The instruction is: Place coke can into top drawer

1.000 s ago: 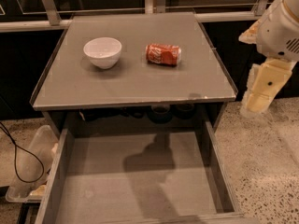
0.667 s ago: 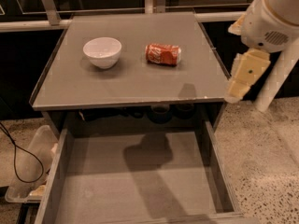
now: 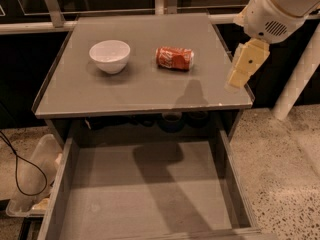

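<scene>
The coke can [image 3: 174,58] lies on its side on the grey tabletop [image 3: 140,89], right of centre. The top drawer [image 3: 150,194] is pulled open below the tabletop, with nothing in it. My gripper [image 3: 239,75] hangs from the white arm over the tabletop's right edge, to the right of the can and apart from it.
A white bowl [image 3: 110,56] stands on the tabletop to the left of the can. A clear plastic bin [image 3: 32,184] and a black cable [image 3: 15,164] lie on the floor at the left. A white post [image 3: 297,79] stands at the right.
The arm and gripper have moved left, from beside the table's right edge to above that edge, nearer the can. The can and bowl have not moved.
</scene>
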`<state>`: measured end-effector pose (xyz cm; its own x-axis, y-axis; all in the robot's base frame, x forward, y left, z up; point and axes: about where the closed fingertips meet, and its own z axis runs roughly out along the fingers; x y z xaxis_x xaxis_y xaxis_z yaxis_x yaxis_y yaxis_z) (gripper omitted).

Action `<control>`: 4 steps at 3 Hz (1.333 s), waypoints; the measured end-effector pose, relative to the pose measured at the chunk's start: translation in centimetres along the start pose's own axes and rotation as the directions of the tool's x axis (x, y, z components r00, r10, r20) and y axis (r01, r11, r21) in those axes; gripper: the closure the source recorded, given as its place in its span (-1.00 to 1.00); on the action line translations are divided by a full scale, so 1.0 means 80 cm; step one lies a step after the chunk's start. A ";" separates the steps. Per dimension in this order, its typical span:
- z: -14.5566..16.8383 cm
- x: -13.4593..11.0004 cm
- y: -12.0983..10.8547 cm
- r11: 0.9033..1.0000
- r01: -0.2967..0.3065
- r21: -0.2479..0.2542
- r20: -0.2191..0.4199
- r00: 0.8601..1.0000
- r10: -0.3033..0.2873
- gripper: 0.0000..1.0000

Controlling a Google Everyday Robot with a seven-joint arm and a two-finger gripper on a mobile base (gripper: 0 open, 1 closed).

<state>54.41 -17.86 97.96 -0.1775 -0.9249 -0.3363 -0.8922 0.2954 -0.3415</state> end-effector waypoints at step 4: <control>0.081 -0.052 -0.116 0.994 0.068 0.090 0.211 0.974 -0.086 -1.00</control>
<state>66.11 -15.20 96.86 -0.0087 -0.8754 -0.4834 -0.8614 0.2521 -0.4409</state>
